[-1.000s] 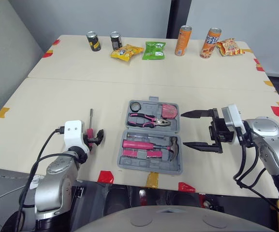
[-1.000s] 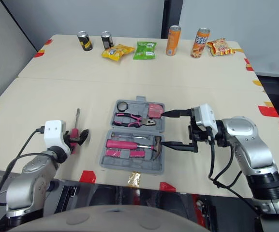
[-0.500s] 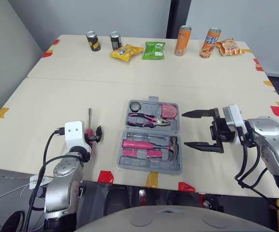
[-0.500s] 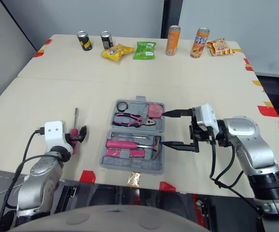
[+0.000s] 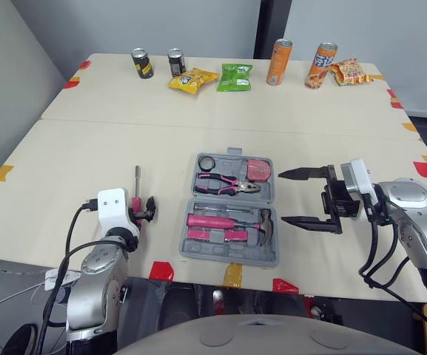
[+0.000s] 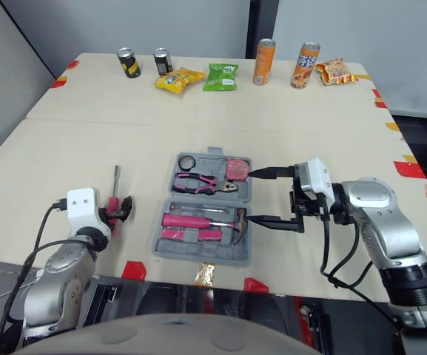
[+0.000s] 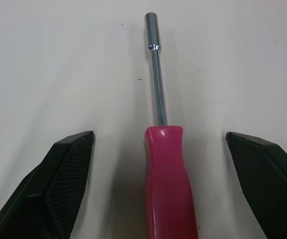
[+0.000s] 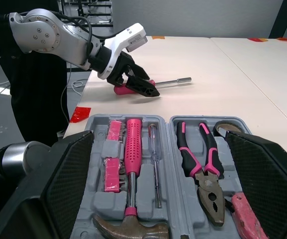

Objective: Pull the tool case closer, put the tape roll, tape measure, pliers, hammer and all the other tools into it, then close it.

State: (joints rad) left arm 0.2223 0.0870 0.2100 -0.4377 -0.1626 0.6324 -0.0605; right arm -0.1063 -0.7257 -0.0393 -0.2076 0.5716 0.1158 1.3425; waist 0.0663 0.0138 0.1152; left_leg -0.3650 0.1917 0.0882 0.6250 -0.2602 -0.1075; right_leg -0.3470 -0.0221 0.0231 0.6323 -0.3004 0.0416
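Both jaws spread: left gripper [image 7: 158, 135] straddles screwdriver [image 7: 169, 189], right gripper [image 5: 281, 197] just beside tool case [image 5: 228, 259] edge

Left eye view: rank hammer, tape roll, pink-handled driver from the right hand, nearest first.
1. hammer, near half of tool case, head beside right hand.
2. tape roll, case's far-left corner.
3. pink-handled driver, outside the case, on its left.

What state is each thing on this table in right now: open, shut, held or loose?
tool case: open, flat on the table.
hammer: lying in the case's near half.
pliers: lying in the far half.
tape roll: in the far half.
tape measure: in the far half.
pink-handled driver: on the table outside the case, not gripped.
left gripper: open, straddling the driver.
right gripper: open, empty, beside the case.
drink cans: upright.
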